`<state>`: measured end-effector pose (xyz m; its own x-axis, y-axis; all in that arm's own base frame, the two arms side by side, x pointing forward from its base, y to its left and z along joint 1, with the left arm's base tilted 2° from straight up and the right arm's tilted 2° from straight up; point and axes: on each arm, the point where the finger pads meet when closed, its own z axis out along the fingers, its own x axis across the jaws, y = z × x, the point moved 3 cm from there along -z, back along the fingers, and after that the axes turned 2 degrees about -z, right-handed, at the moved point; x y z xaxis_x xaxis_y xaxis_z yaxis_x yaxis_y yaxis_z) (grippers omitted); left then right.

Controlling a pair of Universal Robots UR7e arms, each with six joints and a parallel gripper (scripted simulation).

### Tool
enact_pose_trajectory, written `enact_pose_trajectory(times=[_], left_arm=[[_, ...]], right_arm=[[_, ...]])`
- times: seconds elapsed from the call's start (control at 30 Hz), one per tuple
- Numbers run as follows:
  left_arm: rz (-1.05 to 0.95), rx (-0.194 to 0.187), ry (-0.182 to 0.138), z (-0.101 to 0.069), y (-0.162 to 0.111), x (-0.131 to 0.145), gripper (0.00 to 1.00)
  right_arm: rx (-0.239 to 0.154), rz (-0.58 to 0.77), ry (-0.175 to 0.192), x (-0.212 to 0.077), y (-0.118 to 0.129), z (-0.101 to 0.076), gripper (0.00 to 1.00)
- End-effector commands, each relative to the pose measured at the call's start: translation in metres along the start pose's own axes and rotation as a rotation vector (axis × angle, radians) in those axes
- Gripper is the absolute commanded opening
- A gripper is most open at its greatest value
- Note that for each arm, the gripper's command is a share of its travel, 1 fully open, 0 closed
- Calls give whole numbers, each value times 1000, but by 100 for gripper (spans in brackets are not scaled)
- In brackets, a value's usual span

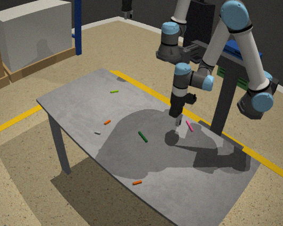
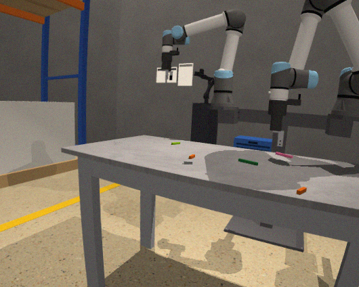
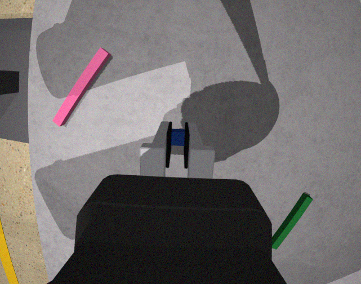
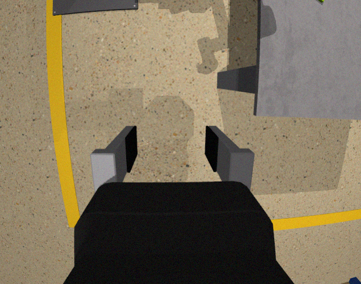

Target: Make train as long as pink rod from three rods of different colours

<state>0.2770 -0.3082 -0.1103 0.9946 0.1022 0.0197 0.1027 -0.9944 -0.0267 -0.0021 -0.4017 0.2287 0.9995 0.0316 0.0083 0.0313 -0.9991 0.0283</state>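
- Top: high, off one long side of desk, looks steeply down; near corner cropped.
- Exterior: low, same long side, looks across just above desktop; right end cropped.
- Left wrist: close, straight down, one long edge in view.
- Right wrist: downward, past a desk corner, mostly floor.
- Top + exterior share most of desktop.

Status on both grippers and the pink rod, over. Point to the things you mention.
Left gripper (image 1: 178, 122) (image 2: 278, 145) (image 3: 177, 137): shut on blue rod (image 3: 177, 137). Right gripper (image 1: 128, 16) (image 2: 170, 78) (image 4: 171, 146): open, off the table (image 1: 79, 98) (image 2: 131, 152) (image 3: 333, 122) (image 4: 311, 76). Pink rod (image 1: 189, 126) (image 2: 284, 155) (image 3: 81, 87): flat, nothing touching it.
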Motion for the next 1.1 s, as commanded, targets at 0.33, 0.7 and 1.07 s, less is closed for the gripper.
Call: enact_pose_trajectory(times=[0.33, 0.7, 1.07], left_arm=[[0, -3, 1, 39, 1, 1, 24], [0, -3, 1, 44, 1, 1, 24], [0, -3, 1, 44, 1, 1, 24]], right_arm=[[-2, 0, 1, 0, 1, -1, 100], [-2, 0, 1, 0, 1, -1, 100], [-2, 0, 1, 0, 1, -1, 100]])
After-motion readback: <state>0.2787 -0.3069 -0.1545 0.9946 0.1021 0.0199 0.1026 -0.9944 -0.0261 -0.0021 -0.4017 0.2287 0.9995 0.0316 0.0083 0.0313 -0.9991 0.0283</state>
